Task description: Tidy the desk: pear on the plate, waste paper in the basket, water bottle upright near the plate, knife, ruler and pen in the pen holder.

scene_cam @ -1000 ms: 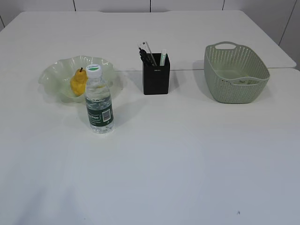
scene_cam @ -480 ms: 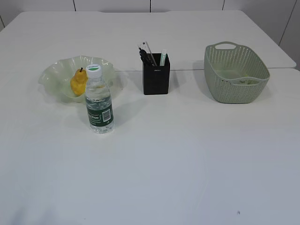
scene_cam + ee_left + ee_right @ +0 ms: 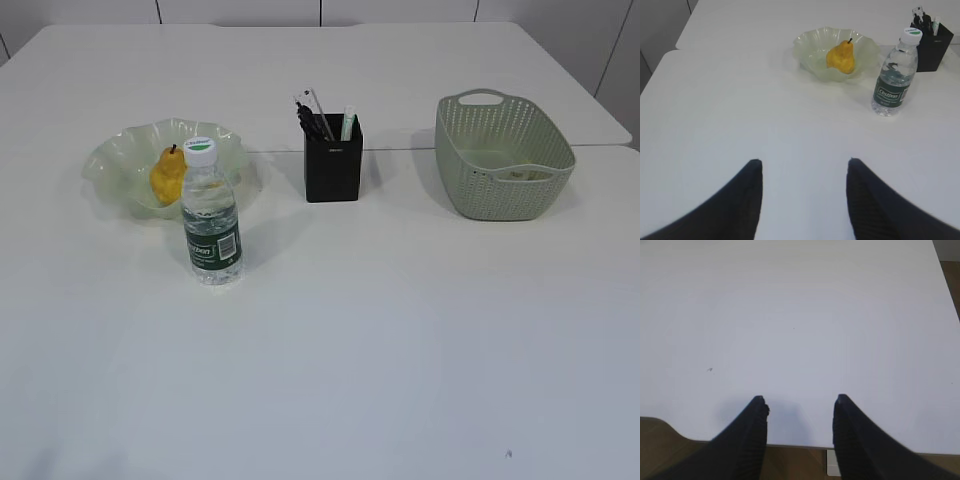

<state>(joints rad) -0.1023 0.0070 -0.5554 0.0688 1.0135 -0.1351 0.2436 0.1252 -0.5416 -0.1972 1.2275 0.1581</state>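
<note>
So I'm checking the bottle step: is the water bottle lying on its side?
No, the water bottle stands upright, cap up, just in front of the plate.

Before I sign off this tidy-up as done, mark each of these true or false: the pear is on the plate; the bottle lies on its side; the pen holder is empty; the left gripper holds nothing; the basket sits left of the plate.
1. The pear is on the plate. True.
2. The water bottle lies on its side. False: it stands upright in front of the plate.
3. The pen holder is empty. False: several items stick out of it.
4. The left gripper holds nothing. True: it is open over bare table.
5. The basket sits left of the plate. False: it is at the right.
</note>
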